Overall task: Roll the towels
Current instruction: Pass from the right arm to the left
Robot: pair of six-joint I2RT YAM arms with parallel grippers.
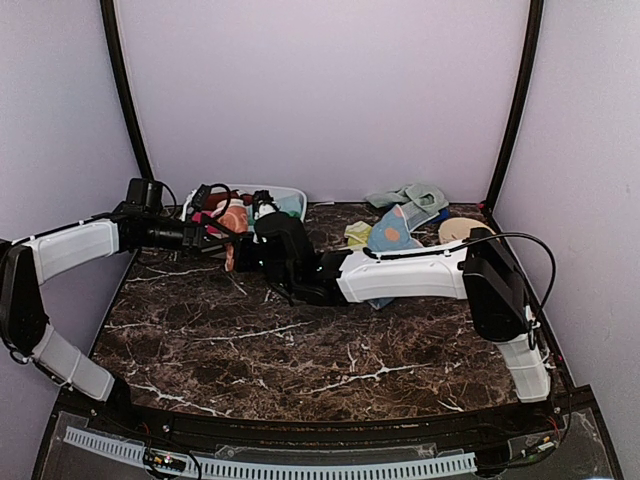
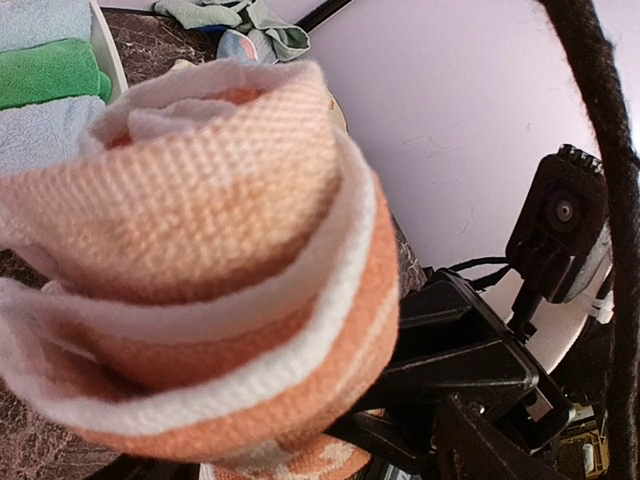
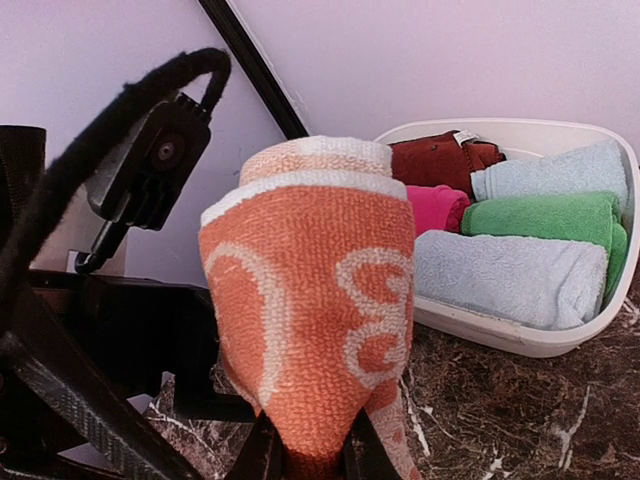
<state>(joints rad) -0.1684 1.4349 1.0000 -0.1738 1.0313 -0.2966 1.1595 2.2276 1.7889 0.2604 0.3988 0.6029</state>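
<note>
**Q:** Which step is shown here, and where is the towel?

**A:** It looks like the transfer of a finished roll. Your right gripper (image 3: 305, 455) is pinching the lower end of the peach-orange terry towel with pale printed loops (image 3: 310, 290). The towel stands upright as a tight roll. It appears to be held off the dark marbled surface (image 1: 300, 350), just in front of the white oval plastic tub (image 3: 520, 335). Other rolls lie side by side in the tub: a green rolled towel (image 3: 540, 215), a pale-blue rolled towel (image 3: 500, 275), a pink one and a rust-brown one.

**Q:** What is the left gripper doing?

**A:** Your left gripper (image 1: 212, 237) sits close against the roll on its left side. The roll fills that wrist view and hides the fingers. They are spread, not pressing on the cloth.

**Q:** What does the next move call for?

**A:** Probably you carry the roll over the tub's rim and lay it beside the others. Set it down with the outer wrap underneath, because a soft roll tends to unwind once released. Let go only when it is resting.

**Q:** What is left to do?

**A:** A light-blue spotted towel (image 1: 395, 232), a mint towel (image 1: 405, 195) and a yellow-green towel (image 1: 357, 233) lie unrolled at the back right of the surface.
</note>
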